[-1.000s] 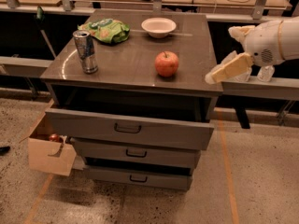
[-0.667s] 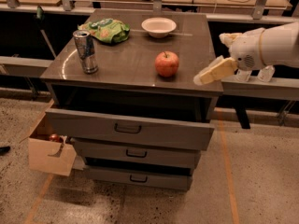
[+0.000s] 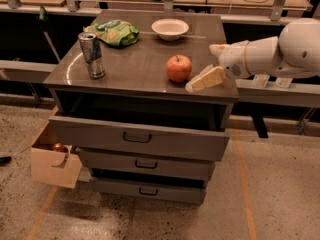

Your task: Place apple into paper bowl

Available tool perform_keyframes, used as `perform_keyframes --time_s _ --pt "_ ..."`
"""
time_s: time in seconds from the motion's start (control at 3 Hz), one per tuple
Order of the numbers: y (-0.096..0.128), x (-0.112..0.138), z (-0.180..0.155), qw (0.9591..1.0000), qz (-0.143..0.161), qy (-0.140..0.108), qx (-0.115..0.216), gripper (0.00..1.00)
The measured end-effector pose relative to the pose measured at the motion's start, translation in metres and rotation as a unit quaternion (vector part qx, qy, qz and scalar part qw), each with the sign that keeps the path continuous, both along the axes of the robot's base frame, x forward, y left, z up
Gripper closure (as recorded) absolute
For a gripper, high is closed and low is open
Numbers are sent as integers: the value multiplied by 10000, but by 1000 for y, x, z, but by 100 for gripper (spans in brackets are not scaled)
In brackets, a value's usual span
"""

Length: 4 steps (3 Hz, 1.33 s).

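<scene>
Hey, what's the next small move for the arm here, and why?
Probably slide the end effector left until its open fingers straddle the apple. It sits just right of the apple on the cabinet top, not yet around it; the paper bowl stands empty farther back.

A red-orange apple (image 3: pixel 178 68) with a dark stem sits near the front right corner of the glossy grey-brown surface (image 3: pixel 135 66). Just beside it, at the right edge, is the cream-yellow pincer (image 3: pixel 204 79) on a white arm (image 3: pixel 280 54). A white bowl (image 3: pixel 170 29) stands by the back edge, a green bag (image 3: pixel 112 32) with paler print at the back left corner, and a silver-and-dark can (image 3: pixel 92 55) near the left edge. Below are grey drawers (image 3: pixel 140 139). A tan box (image 3: pixel 50 166) holds a dark red fruit (image 3: pixel 60 147). Orange lines cross the speckled beige floor (image 3: pixel 280 194).
</scene>
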State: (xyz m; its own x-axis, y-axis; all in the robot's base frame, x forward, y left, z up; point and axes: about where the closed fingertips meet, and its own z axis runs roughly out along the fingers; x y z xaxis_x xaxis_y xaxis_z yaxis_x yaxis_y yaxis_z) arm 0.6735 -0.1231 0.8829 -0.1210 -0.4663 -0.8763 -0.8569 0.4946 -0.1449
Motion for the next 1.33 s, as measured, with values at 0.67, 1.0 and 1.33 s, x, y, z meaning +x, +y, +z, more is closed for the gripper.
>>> perform_keyframes --time_s 0.67,1.0,1.33 --pt "35 34 -23 9989 367 53 278 25" --pt "44 43 -26 9983 480 69 329 46" --pt "48 70 -13 9986 337 -18 413 69"
